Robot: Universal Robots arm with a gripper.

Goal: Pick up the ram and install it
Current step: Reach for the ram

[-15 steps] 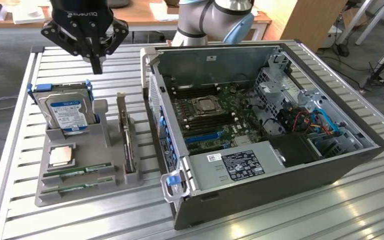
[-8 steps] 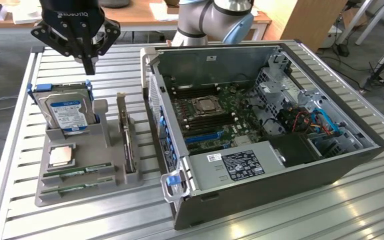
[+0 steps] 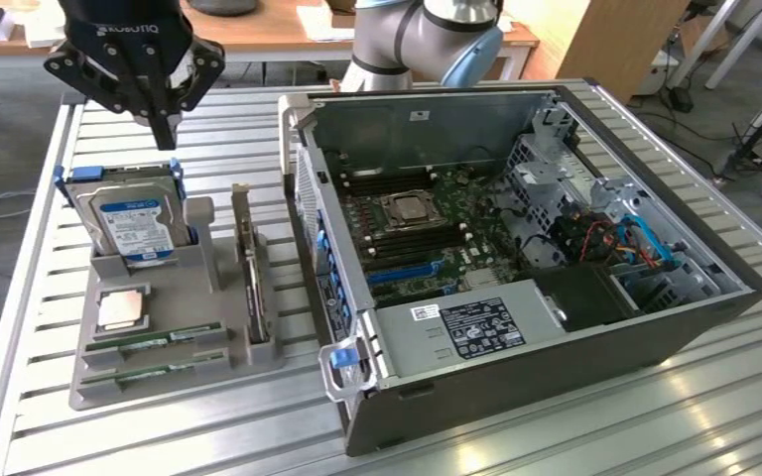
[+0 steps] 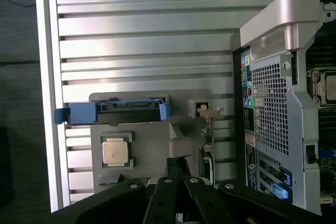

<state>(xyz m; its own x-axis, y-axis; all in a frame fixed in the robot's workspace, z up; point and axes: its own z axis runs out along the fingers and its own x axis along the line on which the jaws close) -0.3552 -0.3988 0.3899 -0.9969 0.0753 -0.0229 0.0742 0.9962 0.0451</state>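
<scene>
the black fingers point(image 3: 166, 134), clenched together on nothing, hang in the air above a slatted metal counter point(image 3: 195, 426). nearest beneath them a blue-framed hard drive point(image 3: 130, 220) stands upright in a grey holder point(image 3: 215, 307). past the drive lies a square silver processor point(image 3: 123, 309). farthest from the fingers, beyond both, is the ram point(image 3: 156, 342), a long, narrow green stick standing on its long edge in a slot, with a second like it just beside. an upright expansion card point(image 3: 251, 268) stands between these and the open computer case point(image 3: 554, 387).
</scene>
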